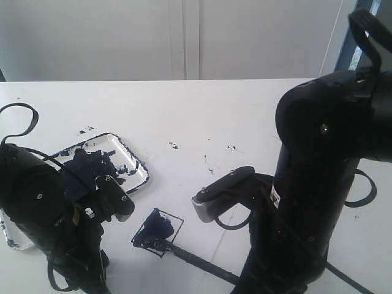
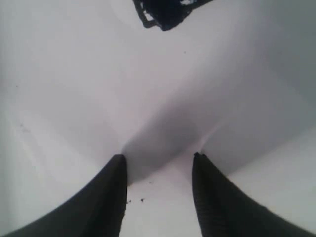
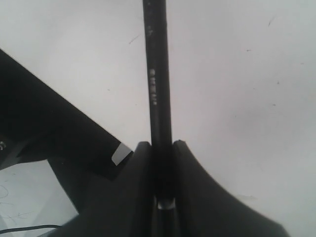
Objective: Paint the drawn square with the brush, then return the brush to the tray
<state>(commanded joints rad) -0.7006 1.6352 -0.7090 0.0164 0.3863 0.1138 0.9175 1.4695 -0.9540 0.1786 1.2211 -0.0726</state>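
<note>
The drawn square point(image 1: 158, 231) lies on white paper near the front middle, its inside smeared with dark blue paint. One painted corner of the drawn square point(image 2: 165, 12) shows ahead of my left gripper point(image 2: 159, 158), which stands open and empty over bare white surface. The brush point(image 1: 196, 260) slants from the square's near corner toward the right arm, with its tip end at the paint. My right gripper point(image 3: 161, 144) is shut on the black handle of the brush point(image 3: 157, 74). The tray point(image 1: 136, 158), white and blotched with blue paint, sits left of the square.
The bulky black right arm point(image 1: 324, 171) fills the right side and hides its own gripper in the exterior view. The left arm point(image 1: 37, 202) covers the front left, next to the tray. Small paint specks point(image 1: 173, 146) dot the table behind the square.
</note>
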